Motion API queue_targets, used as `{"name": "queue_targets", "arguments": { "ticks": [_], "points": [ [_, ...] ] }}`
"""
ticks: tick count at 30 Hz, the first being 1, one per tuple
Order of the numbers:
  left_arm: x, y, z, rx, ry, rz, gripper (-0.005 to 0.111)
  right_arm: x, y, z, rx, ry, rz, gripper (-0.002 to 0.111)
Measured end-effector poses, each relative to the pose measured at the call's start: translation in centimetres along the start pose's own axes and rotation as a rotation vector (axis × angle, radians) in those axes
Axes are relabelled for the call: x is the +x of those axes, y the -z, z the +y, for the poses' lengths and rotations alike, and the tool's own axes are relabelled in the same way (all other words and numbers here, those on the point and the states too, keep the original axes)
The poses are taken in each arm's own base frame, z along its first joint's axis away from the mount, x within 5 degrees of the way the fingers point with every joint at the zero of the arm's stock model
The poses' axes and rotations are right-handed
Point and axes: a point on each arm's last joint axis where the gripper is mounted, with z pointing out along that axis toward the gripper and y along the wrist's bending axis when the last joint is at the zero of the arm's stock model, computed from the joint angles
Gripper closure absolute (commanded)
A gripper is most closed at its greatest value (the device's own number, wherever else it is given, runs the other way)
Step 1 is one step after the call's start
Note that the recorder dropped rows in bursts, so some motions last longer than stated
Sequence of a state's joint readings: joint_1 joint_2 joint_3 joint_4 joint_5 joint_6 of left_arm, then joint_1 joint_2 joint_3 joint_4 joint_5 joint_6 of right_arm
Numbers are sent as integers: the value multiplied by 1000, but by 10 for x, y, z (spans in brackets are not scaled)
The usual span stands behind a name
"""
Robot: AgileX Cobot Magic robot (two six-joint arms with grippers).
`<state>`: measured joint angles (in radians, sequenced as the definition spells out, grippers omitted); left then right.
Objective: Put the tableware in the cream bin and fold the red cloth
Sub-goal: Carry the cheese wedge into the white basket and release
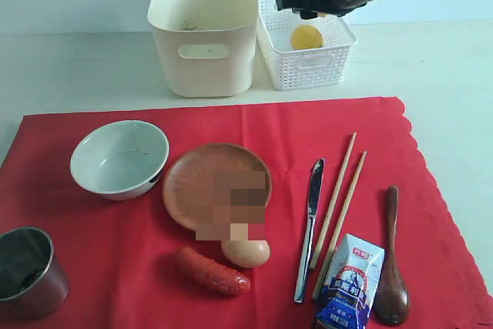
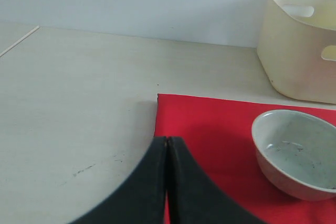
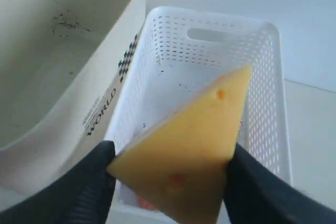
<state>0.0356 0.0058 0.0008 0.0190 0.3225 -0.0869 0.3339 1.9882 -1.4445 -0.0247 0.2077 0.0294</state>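
Steel cup [image 1: 27, 271], dark spoon [image 1: 391, 267], knife [image 1: 310, 225], chopsticks [image 1: 339, 202], brown plate [image 1: 204, 179] and bowl [image 1: 119, 158] lie on the red cloth [image 1: 115, 229], nearer than the cream bin [image 1: 204, 28]. Right claw [image 3: 169, 156] grips a cheese wedge [image 3: 205, 119] above the white basket [image 1: 308, 67]. Left claw [image 2: 166, 145] is closed and empty, well short of the cloth's far-left corner.

A large red scalloped cloth [image 1: 115, 267] lies flat, carrying a pale green-white bowl [image 1: 119, 158], round brown plate [image 1: 208, 179], steel cup [image 1: 27, 271], silver knife [image 1: 312, 206], wooden chopsticks [image 1: 337, 190] and dark wooden spoon [image 1: 392, 283]. A tall cream plastic bin [image 1: 204, 32] stands upright beyond its far edge.

One each: bowl [image 1: 119, 159], plate [image 1: 199, 182], cup [image 1: 27, 271], knife [image 1: 310, 225], spoon [image 1: 391, 267], bin [image 1: 204, 75], basket [image 1: 308, 71]; two chopsticks [image 1: 334, 198].
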Motion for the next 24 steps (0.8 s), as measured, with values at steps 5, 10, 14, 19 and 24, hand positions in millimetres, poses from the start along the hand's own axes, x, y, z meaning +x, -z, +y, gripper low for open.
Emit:
{"name": "queue_targets", "arguments": {
  "ticks": [5,10,14,19,24],
  "points": [
    [0,0,0,0,0,0,106,6,-48,-5,8,-6,18,108],
    [0,0,0,0,0,0,106,12,-60,-5,8,-8,25,103],
    [0,0,0,0,0,0,106,11,-62,-5,7,-12,19,87],
    [0,0,0,0,0,0,106,11,-62,-5,7,-14,14,61],
    [0,0,0,0,0,0,106,11,-62,-5,7,-14,12,42]
  ]
}}
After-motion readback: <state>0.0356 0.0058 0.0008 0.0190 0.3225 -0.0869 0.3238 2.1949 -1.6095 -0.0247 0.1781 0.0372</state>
